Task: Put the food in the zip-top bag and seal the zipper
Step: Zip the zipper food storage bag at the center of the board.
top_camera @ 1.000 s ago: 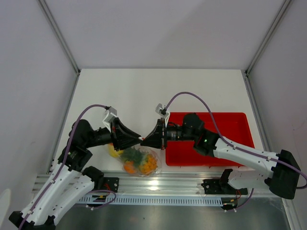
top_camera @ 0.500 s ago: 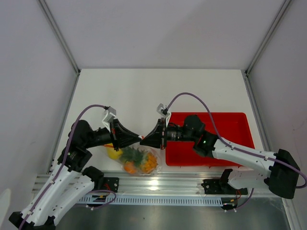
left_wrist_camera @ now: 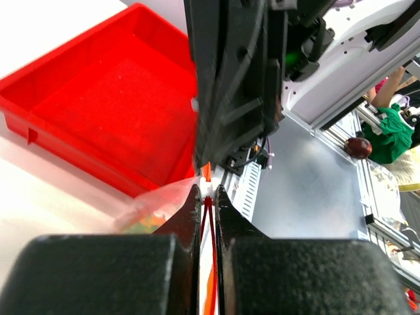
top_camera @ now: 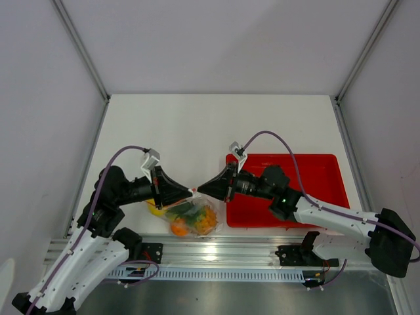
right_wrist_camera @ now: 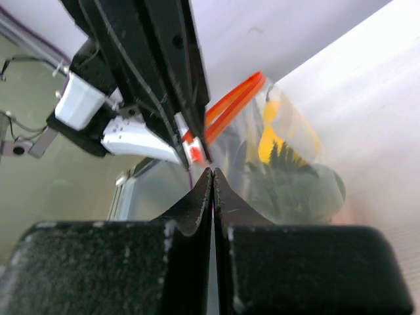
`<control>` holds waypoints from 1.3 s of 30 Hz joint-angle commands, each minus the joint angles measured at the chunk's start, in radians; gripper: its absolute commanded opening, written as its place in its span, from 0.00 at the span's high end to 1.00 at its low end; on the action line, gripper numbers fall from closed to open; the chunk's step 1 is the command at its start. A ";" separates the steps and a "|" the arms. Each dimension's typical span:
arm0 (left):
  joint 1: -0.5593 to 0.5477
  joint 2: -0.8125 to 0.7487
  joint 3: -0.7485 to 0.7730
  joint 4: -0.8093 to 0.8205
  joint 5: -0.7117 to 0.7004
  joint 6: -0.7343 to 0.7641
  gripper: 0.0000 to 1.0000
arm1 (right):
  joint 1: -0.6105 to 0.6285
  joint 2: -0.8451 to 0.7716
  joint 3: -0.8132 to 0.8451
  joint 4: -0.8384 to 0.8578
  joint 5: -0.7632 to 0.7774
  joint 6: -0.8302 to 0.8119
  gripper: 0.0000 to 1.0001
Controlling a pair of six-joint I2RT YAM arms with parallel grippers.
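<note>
The clear zip-top bag hangs near the table's front edge with the food inside: an orange ball, a yellow lemon and a pineapple's green crown. Its orange-red zipper runs along the top edge. My left gripper is shut on the zipper, a white tab showing at its tips. My right gripper comes in tip to tip from the right. It is shut, and the strip's end stops just short of its tips.
A red tray lies on the table right of the bag, under my right arm; its near corner shows in the left wrist view. The metal rail runs just in front of the bag.
My left gripper has shut on the zipper. The right arm's wrist has swung to the right and lowered while its tip stayed at the strip. The bag shifted slightly.
</note>
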 commanded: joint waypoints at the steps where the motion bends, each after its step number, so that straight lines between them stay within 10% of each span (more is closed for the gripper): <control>1: -0.004 -0.044 0.007 -0.079 -0.010 0.016 0.99 | -0.035 -0.028 -0.021 0.151 0.056 0.056 1.00; 9: -0.004 -0.054 0.026 -0.105 -0.007 0.022 0.99 | -0.027 0.028 0.100 -0.040 -0.130 -0.083 1.00; 14: -0.004 -0.045 0.039 -0.101 -0.005 0.023 0.99 | -0.023 0.011 0.149 -0.171 -0.181 -0.191 0.68; 21: -0.004 -0.029 0.047 -0.065 0.010 0.007 0.99 | -0.032 0.044 0.183 -0.233 -0.282 -0.209 0.60; 39: -0.004 -0.015 0.050 -0.061 0.038 0.002 0.99 | -0.018 0.195 0.304 -0.220 -0.441 -0.212 0.88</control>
